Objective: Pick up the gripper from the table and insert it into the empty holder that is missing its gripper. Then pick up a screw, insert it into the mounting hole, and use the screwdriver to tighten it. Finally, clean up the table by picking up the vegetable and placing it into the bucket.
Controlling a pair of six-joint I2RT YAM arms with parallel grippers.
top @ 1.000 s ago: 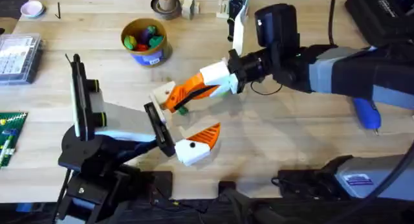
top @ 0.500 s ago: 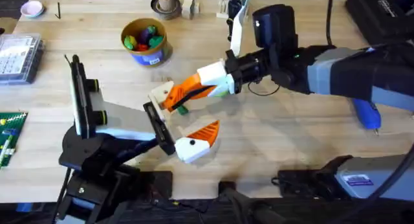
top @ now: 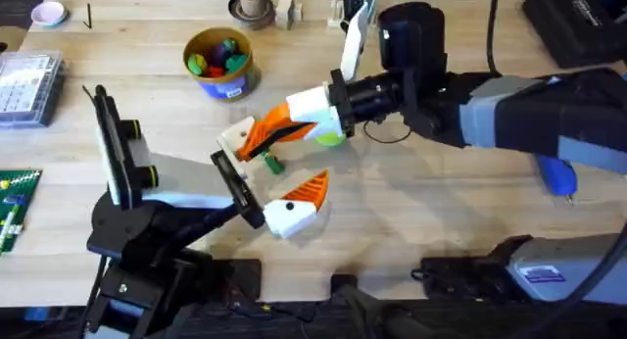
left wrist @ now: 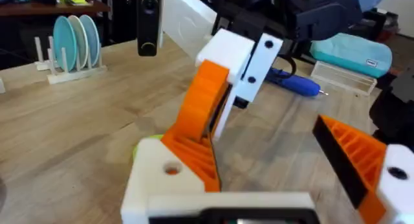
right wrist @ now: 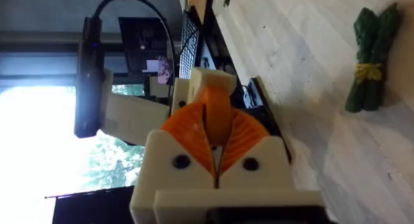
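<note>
Since a second ago, the right gripper (top: 257,143) has moved a little further to the left, while the left arm has shifted slightly toward the left side. On the desk (top: 411,207), the right arm reaches across the middle, its white fingers with orange ribbed pads (right wrist: 217,136) pressed tight together around the small orange gripper piece (left wrist: 206,111), which stands pushed against the white holder (left wrist: 169,179) at the tip of the left gripper (top: 284,187). The left gripper is spread wide, one finger being that all-white block, the other carrying an orange ribbed tip (top: 311,189), and nothing is held between them. The bucket (top: 221,63) sits near the far edge, left of centre, with coloured toys inside. The blue screwdriver (top: 558,174) lies toward the right edge, partly hidden by the right arm. The dark-green vegetable (top: 271,164) lies flat on the desk's middle, just beside the meeting fingertips.
</note>
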